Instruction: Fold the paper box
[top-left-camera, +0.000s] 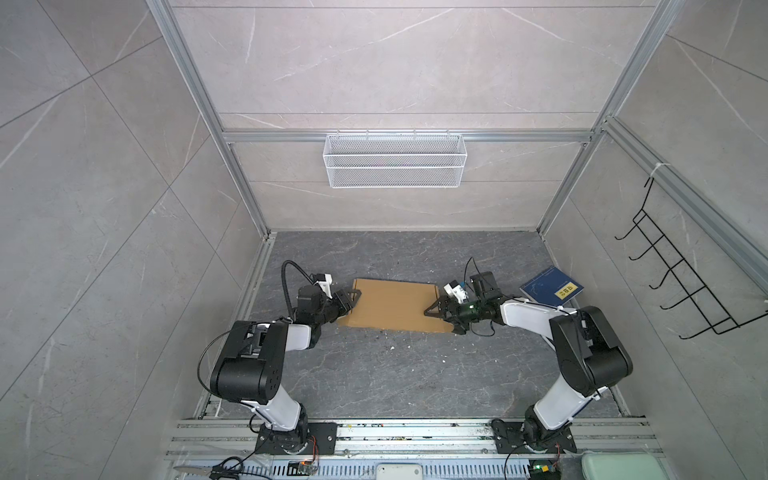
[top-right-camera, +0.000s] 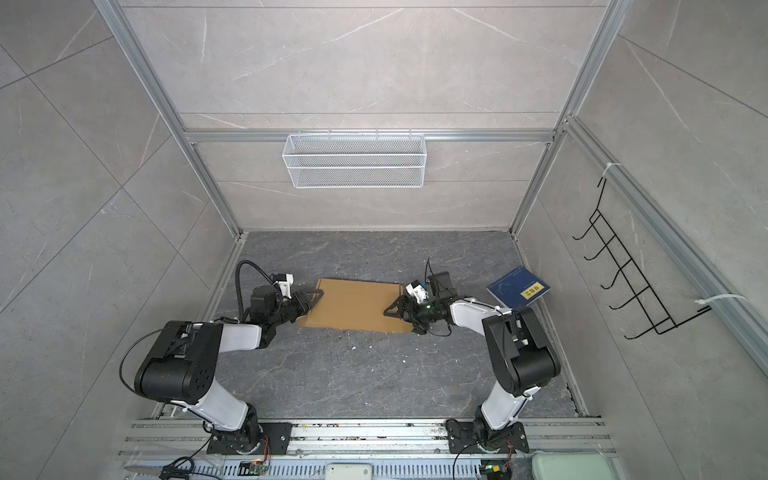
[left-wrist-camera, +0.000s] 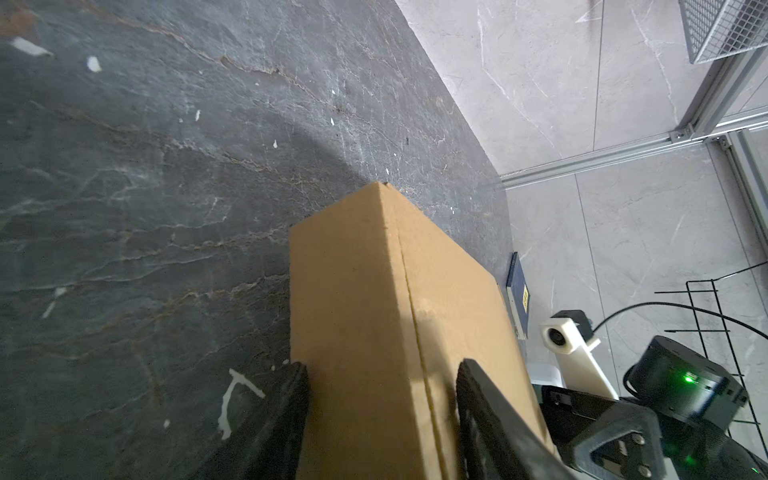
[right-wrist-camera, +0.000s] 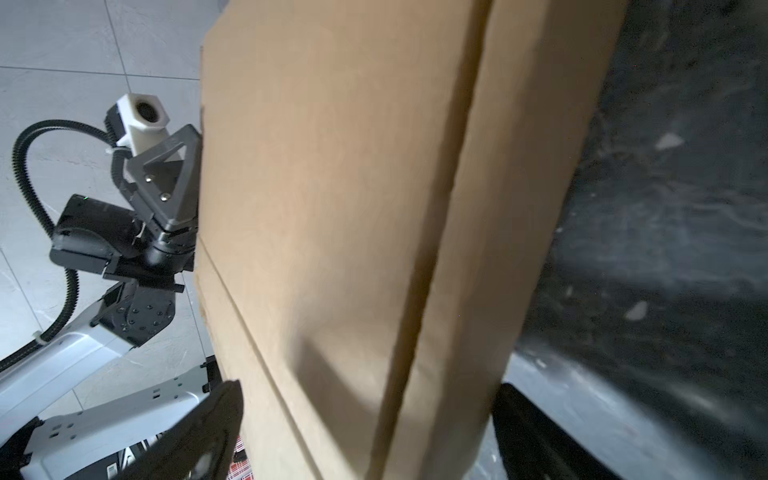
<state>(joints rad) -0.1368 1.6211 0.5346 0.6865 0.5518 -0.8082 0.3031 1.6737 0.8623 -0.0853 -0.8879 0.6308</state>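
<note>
Dark marbled table (top-left-camera: 395, 374): everything you work on lies here, mid-depth.
Left gripper (top-left-camera: 350, 302): your claw is about half closed and clamped on the left end of the paper box (top-left-camera: 395, 305). In the left wrist view its fingers (left-wrist-camera: 282, 415) sit against opposite faces of the cardboard.
Paper box: it is plain brown and folded shut into a shallow slab. In both top views it lies across the middle of the table, between your two claws (top-right-camera: 353, 305). You cannot tell whether it rests on the surface or is slightly raised.
Right gripper (top-left-camera: 442, 320): the jaws are spread wide with the box's right end between them. You cannot tell whether they press it.
Blue book (top-left-camera: 550, 289): it lies flat, yellow label up, right of that claw and apart from the box.
Black hook rack (top-left-camera: 685, 282): it hangs on the right wall.
</note>
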